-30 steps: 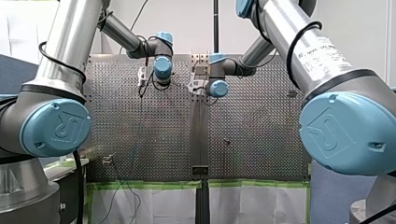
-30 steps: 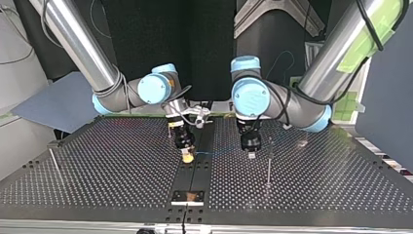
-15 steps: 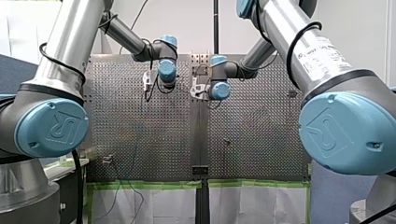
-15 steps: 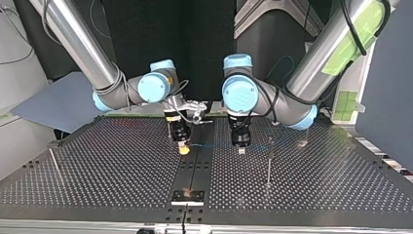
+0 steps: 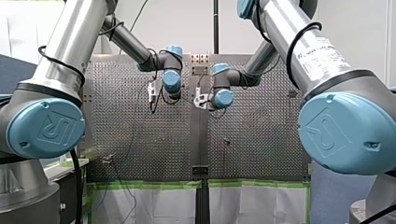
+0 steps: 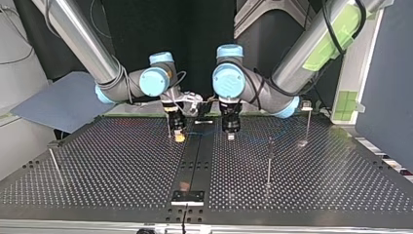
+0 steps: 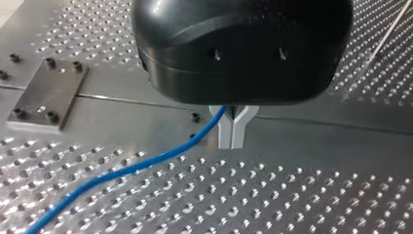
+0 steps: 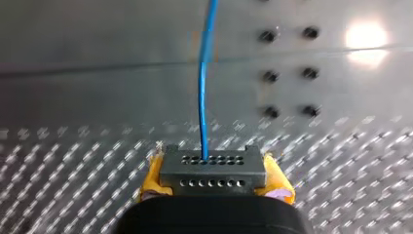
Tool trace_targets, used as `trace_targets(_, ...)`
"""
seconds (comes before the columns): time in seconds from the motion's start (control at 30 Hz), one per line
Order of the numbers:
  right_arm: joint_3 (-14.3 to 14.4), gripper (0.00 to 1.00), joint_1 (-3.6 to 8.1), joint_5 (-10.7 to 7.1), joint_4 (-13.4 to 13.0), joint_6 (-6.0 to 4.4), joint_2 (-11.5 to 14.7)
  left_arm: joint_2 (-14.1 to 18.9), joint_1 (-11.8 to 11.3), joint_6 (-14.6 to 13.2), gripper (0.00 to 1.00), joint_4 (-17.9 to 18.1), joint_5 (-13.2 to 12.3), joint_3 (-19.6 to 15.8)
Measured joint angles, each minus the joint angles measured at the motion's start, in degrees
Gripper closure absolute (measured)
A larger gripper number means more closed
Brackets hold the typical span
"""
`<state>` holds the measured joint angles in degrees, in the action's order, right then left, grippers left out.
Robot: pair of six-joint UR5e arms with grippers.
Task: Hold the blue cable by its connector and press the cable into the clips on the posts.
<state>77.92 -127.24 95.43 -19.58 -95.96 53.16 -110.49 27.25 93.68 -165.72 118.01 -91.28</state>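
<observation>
Thin blue cable, single strand, plugged into a dark grey connector with two rows of small holes. Connector clamped between the yellow pads of my right gripper, one pad against each short side, holed face turned away from the wrist. From there straight ahead over the smooth centre strip of the table.

Further along, pinched by my left gripper: pale fingers drawn together into a narrow Y under the black body, cable entering at the fork of the Y. Beyond the fingers, a long sweep across the perforated surface and out of the left wrist view.

Top view: both grippers pointing down, side by side toward the far edge of the table, one on each side of the centre seam. Right at the view's left, yellow at the tip; left at the view's right. Faint blue line between the two. Cannot tell whether either tip touches the surface.

Thin upright post nearer the camera than the left gripper, toward the view's right, the cable running right by its top. Second post further back at the right. Third post, leaning, at the far left. Clips too small to make out. Small plate on the seam at the near edge.
</observation>
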Motion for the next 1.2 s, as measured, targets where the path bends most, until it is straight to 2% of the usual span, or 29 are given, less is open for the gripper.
trace_targets(0.27,4.4,1.0,1.03,2.7,0.2,0.4,0.1,-0.2,1.0,0.5,1.0,2.7,-0.2,-2.2)
trace_targets(0.4,6.0,1.0,1.55,3.94,0.2,0.58,0.1,-1.6,1.4,0.2,1.0,4.4,-0.2,-2.9)
trace_targets(0.63,9.7,1.0,2.82,5.51,0.1,0.7,0.9,-4.7,2.7,-0.2,1.0,5.4,-0.2,-3.0)
trace_targets(0.9,13.1,1.0,4.28,6.02,0.1,1.59,2.5,-5.8,3.9,-0.3,1.0,7.3,-0.1,-3.2)
trace_targets(1.2,16.5,1.0,6.07,6.84,-0.2,1.72,2.8,-8.7,5.4,-1.0,1.0,9.9,-0.1,-4.3)
